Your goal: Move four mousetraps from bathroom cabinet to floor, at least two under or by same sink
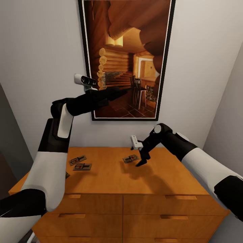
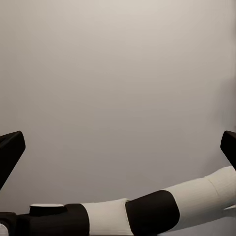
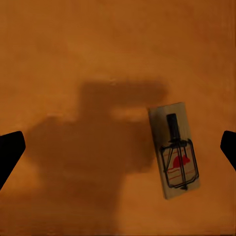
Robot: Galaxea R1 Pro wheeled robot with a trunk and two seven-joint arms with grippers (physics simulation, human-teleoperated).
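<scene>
likely light, stiff and thin, the mousetrap beneath the right gripper, fingers spread wide and empty, wants pinching across its wooden edges.

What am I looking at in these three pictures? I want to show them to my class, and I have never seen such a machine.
It is a simulated two-armed robot. The large picture comes from a camera on its head, looking down over a wooden cabinet beneath a framed picture. Three mousetraps show on the cabinet top: two together near the left arm, and one by the right hand.

The other two pictures come from cameras at the wrists. The right one looks down at that mousetrap, fingers open. The left hand is raised, open, facing a bare wall. Neither hand holds anything.
</scene>
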